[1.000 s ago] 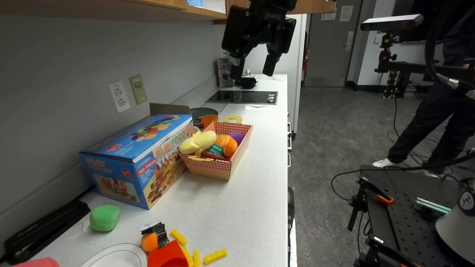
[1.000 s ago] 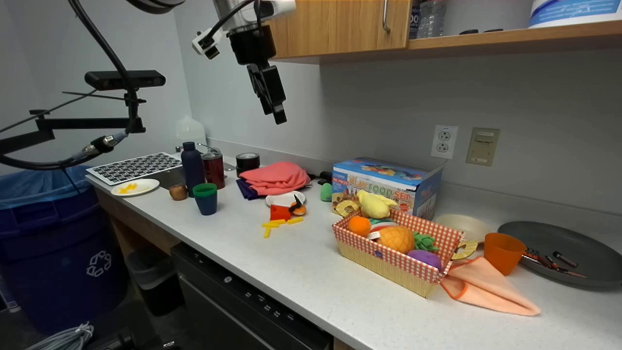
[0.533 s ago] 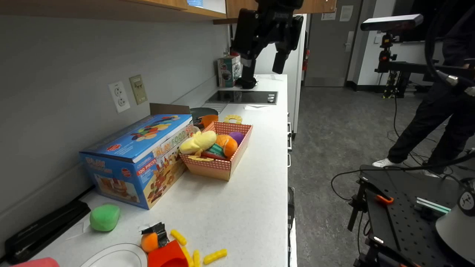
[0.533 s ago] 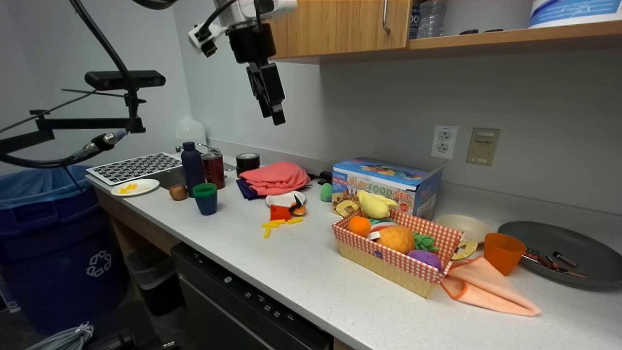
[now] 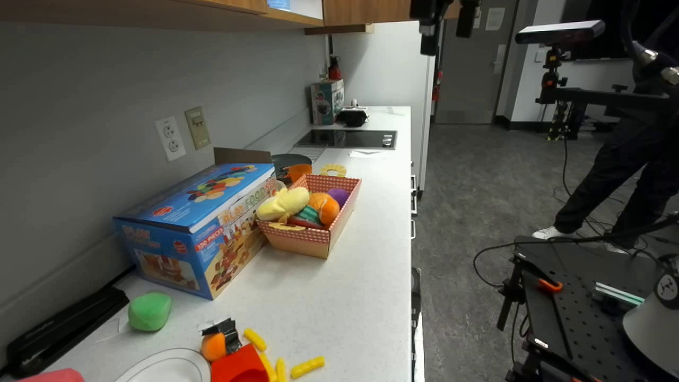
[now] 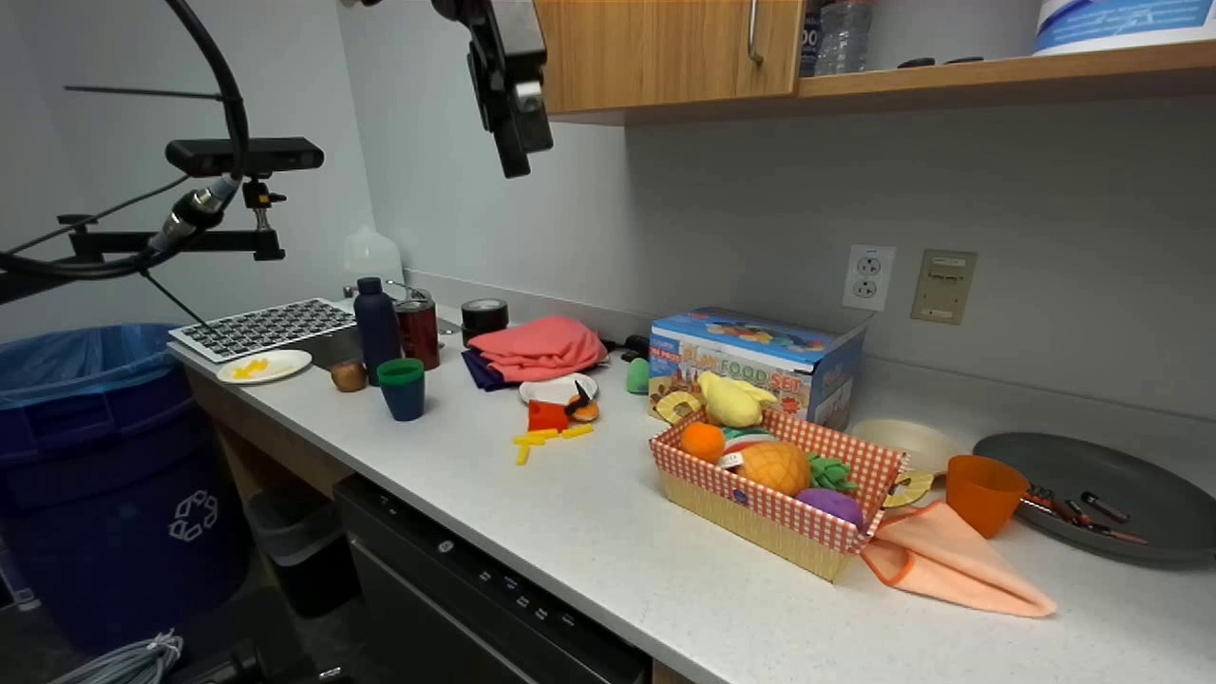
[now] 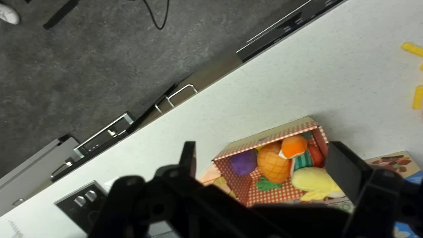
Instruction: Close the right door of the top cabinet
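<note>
Cooktop [image 5: 347, 139], dishwasher [image 6: 437, 565], countertop [image 5: 366, 270] and wooden wall cabinet [image 6: 912, 79] mark this as a kitchen.

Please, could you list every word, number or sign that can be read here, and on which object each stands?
"PLAY FOOD SET": long side of the blue box.
"PLAY": its end face.
"PIECES": same box; the number before it is unclear.
"00": dark item in the top cabinet.
Recycling symbol: blue bin.
Too small or blurred: marks on the black appliance panel, tub label, papers on the grey door.
</note>
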